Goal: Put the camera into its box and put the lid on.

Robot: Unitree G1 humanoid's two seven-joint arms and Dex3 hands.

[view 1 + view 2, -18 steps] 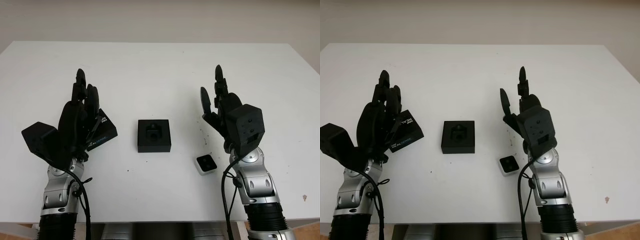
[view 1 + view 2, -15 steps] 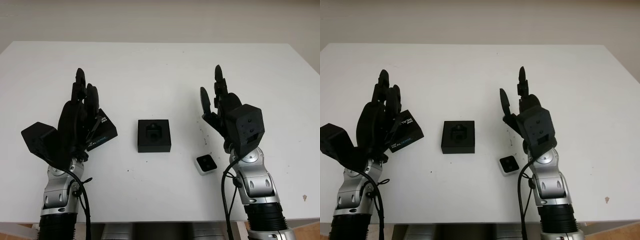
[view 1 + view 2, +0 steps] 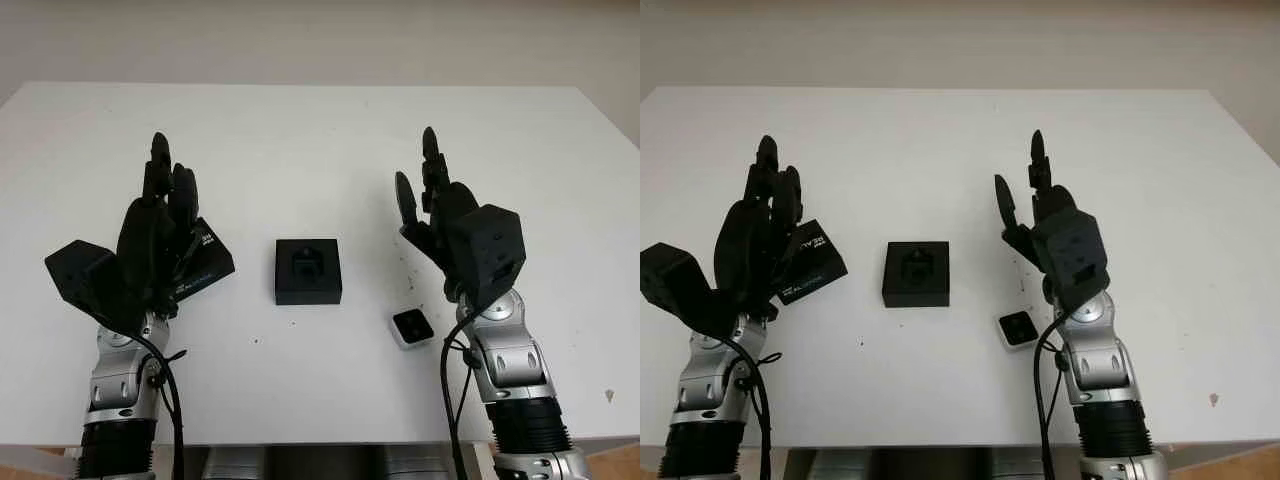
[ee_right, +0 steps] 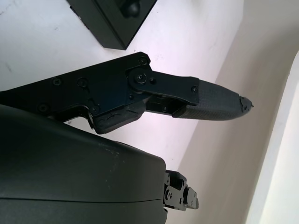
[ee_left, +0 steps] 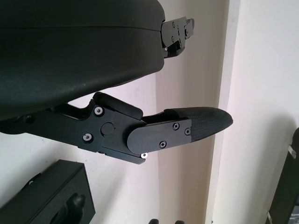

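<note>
- Fingers of your right hand (image 3: 432, 205) are extended upward and hold nothing; the hand is raised above the table (image 3: 320, 130), right of centre.
- Fingers of your left hand (image 3: 160, 215) are likewise extended and empty; that hand is raised at the left side, in front of the lid (image 3: 200, 262).
- Your camera (image 3: 412, 327), a small white cube with a dark lens face, sits on the table just beside your right forearm, on its inner side and toward you from the right palm.
- Your box (image 3: 308, 270) lies open near the table's middle, between the two hands, its black foam insert showing a shaped recess; no camera is in it yet.
- Your lid, a flat black piece with white lettering, lies tilted on the table left of the box, partly hidden behind the left hand.
- The key relation: the camera lies below and behind your right fingertips, closer to your body, so I judge the right hand is the nearer one and must draw back and descend to reach it.
- The camera is roughly square, so no long axis dictates the grasp.
- From the camera, the box lies to the left and slightly farther from you.
</note>
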